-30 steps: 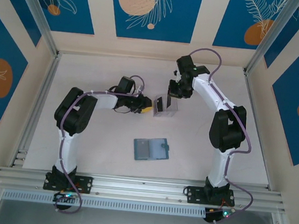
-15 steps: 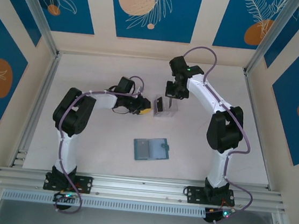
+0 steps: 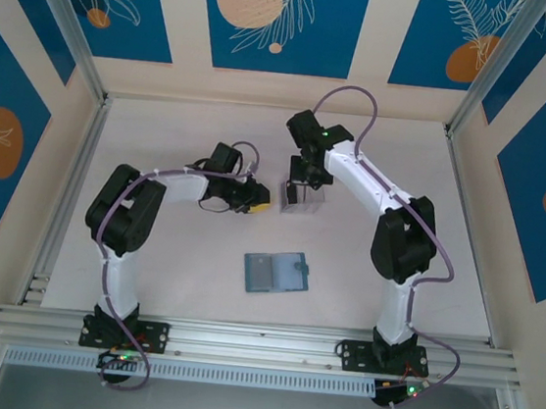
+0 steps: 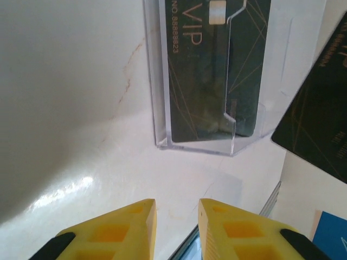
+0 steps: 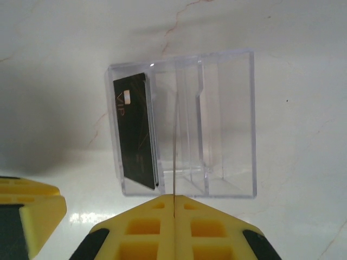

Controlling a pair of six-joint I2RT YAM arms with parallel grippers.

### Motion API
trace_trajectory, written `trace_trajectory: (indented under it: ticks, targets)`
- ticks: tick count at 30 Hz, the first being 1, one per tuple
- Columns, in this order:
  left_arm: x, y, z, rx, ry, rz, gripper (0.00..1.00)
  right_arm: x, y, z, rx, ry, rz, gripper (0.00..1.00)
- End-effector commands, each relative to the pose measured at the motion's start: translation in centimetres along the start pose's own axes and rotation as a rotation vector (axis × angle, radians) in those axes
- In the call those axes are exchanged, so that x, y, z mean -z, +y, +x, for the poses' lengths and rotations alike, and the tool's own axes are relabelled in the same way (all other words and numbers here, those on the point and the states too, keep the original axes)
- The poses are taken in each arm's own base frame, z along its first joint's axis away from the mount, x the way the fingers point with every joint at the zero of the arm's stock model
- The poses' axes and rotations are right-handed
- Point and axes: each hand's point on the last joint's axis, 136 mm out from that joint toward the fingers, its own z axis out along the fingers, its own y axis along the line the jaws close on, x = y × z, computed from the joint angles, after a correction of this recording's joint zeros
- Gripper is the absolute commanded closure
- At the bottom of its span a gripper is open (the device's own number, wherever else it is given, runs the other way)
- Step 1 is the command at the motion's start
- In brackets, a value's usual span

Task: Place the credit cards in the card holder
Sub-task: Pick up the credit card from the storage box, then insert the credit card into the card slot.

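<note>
Centrally, the right claw [image 5: 173, 210] pinches a credit card [image 4: 317, 108] edge-on over the clear box [image 5: 227, 135] (VIP cards [image 5: 135, 130] inside); left claw [image 4: 176, 211] spread.

White arms [image 3: 364, 180] with black joints, purple cables [image 3: 350, 89], yellow claw fingers [image 4: 116, 233].

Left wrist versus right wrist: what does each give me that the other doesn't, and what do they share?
Left wrist: the open left gripper, and the flat face of the held card beside the clear box. Right wrist: the right gripper shut on the held card, seen edge-on over the box's full outline. Both: the VIP cards in an end compartment.
</note>
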Motion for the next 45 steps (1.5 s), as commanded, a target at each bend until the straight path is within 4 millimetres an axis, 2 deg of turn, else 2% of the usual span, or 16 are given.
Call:
trace_trajectory:
  ticks: [1,6,12,17,22,26,34,41,45]
  targets:
    - [1.4,-0.8,1.3,-0.057,0.001,-0.021,0.73,3.1,-0.4,0.9,0.001,-0.041,0.002,1.00]
    - [2.8,-1.3,4.0,-0.120,0.023,-0.056,0.73,5.6,1.5,3.7,0.048,-0.063,-0.136,1.00]
    - [3.0,-1.2,9.0,-0.196,0.106,-0.113,0.72,7.4,4.5,10.1,0.116,0.021,-0.471,1.00]
    - [2.5,-0.4,12.5,-0.218,0.162,-0.146,0.72,6.5,4.1,14.7,0.099,0.080,-0.582,1.00]
    - [1.7,1.0,14.6,-0.221,0.199,-0.183,0.72,5.0,4.8,17.9,0.088,0.150,-0.702,1.00]
    - [1.4,2.5,15.5,-0.217,0.217,-0.236,0.72,4.0,5.1,19.2,0.073,0.182,-0.777,1.00]
    - [1.3,5.0,16.3,-0.219,0.240,-0.308,0.72,2.0,4.1,20.7,-0.001,0.275,-0.817,1.00]
    - [1.0,7.4,16.8,-0.209,0.265,-0.378,0.73,1.0,3.9,21.1,-0.042,0.323,-0.856,1.00]
    - [1.0,7.9,17.0,-0.208,0.269,-0.392,0.73,0.3,3.8,21.2,-0.061,0.346,-0.865,1.00]
